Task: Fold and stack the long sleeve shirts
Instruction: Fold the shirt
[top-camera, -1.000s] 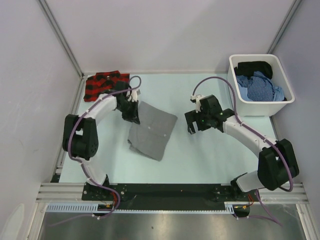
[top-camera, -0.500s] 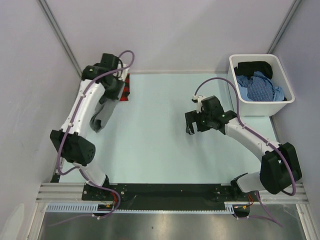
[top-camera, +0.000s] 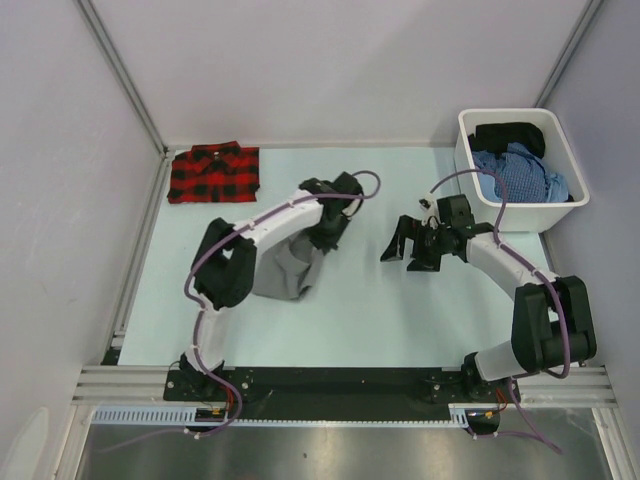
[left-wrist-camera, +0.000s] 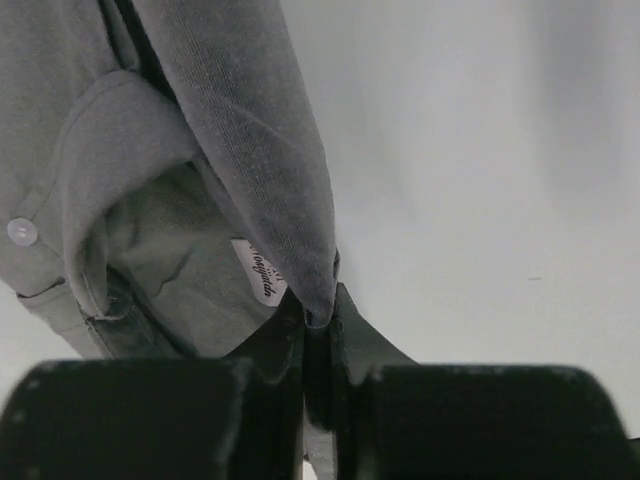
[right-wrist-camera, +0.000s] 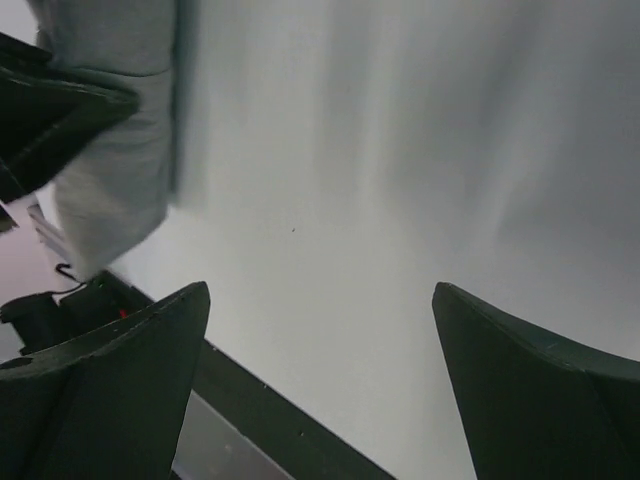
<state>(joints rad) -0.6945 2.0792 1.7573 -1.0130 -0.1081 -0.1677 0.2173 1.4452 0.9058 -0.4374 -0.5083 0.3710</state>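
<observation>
The grey long sleeve shirt (top-camera: 285, 270) hangs bunched over the middle of the table. My left gripper (top-camera: 330, 228) holds its upper end. In the left wrist view the gripper (left-wrist-camera: 318, 318) is shut on a fold of the grey shirt (left-wrist-camera: 240, 150), with the white neck label (left-wrist-camera: 262, 272) and a button (left-wrist-camera: 20, 231) just beside it. The red-and-black plaid long sleeve shirt (top-camera: 213, 172) lies folded flat at the back left corner. My right gripper (top-camera: 405, 247) is to the right of the grey shirt, apart from it. It is open, and its fingers (right-wrist-camera: 130, 380) have only bare table between them.
A white bin (top-camera: 465, 150) at the back right holds blue and black clothes (top-camera: 520, 165). The black rail (top-camera: 330, 385) with both arm bases runs along the near edge. Grey walls close in the left, back and right sides.
Half a second ago the left arm was at the back left by the plaid shirt. It has swung to the table's middle with the grey shirt. The right gripper has shifted slightly right and turned.
</observation>
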